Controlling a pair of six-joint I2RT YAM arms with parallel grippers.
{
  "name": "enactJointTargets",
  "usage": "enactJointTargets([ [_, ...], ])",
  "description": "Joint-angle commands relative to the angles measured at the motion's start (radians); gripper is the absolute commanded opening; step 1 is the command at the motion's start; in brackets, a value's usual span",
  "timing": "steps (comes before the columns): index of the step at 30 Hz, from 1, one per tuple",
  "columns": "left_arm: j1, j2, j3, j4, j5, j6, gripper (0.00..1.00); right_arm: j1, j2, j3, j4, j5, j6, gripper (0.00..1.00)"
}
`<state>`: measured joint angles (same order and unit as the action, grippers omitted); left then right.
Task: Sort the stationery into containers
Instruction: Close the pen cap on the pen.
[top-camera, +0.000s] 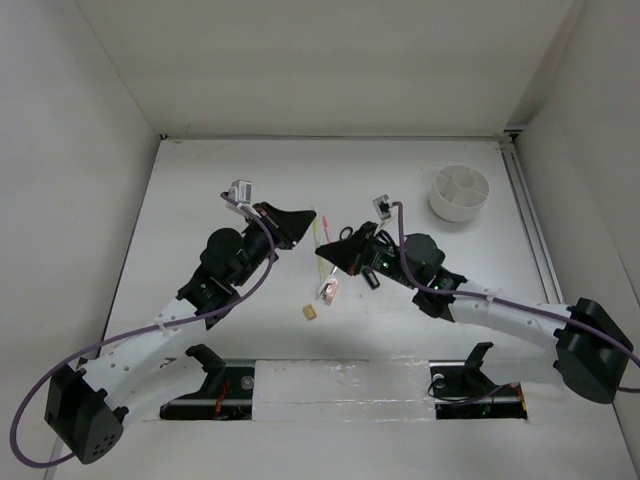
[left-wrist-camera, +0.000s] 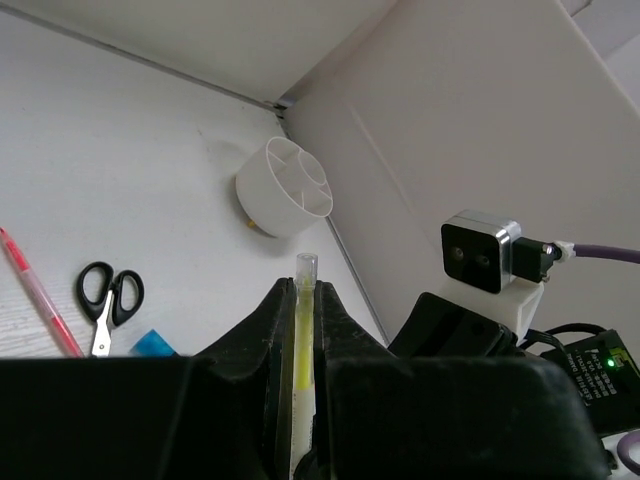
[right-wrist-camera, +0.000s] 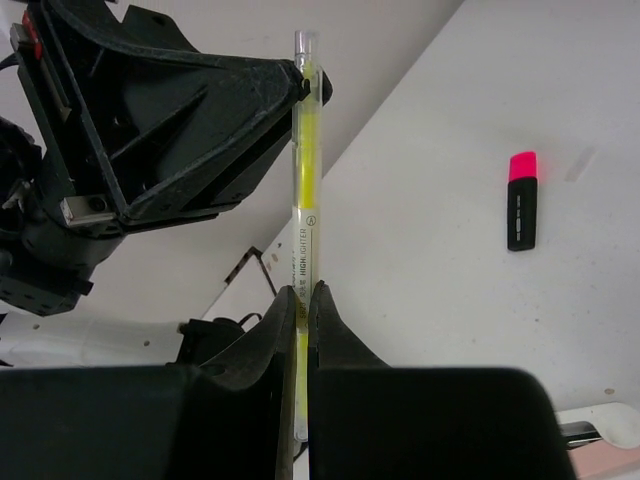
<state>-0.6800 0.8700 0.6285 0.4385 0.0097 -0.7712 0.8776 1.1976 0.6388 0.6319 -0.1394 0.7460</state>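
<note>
My fingers (right-wrist-camera: 338, 352) are matt black plastic. The pale yellow stick (right-wrist-camera: 305, 200) is clear, glossy plastic; the tub (left-wrist-camera: 262, 205) smooth white plastic; the scissors (left-wrist-camera: 108, 305) have glossy black handles and bare metal blades.

The top camera hung high above the near edge, looking down on the whole table (top-camera: 220, 170), tub (top-camera: 452, 212) at two o'clock. Each wrist camera sat tight behind its jaws: left facing two o'clock, right ten, both sharing the yellow stick (left-wrist-camera: 304, 300).
</note>
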Motion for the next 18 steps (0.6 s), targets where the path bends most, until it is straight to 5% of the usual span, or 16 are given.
enactJointTargets([
  [1, -0.013, 0.003, -0.064, -0.041, 0.075, -0.028, 0.00, -0.023, -0.007, 0.048, 0.295, 0.078, 0.004, 0.00],
  [18, -0.013, -0.025, -0.162, 0.101, 0.105, -0.066, 0.00, -0.023, 0.009, 0.036, 0.454, 0.205, 0.062, 0.00],
])
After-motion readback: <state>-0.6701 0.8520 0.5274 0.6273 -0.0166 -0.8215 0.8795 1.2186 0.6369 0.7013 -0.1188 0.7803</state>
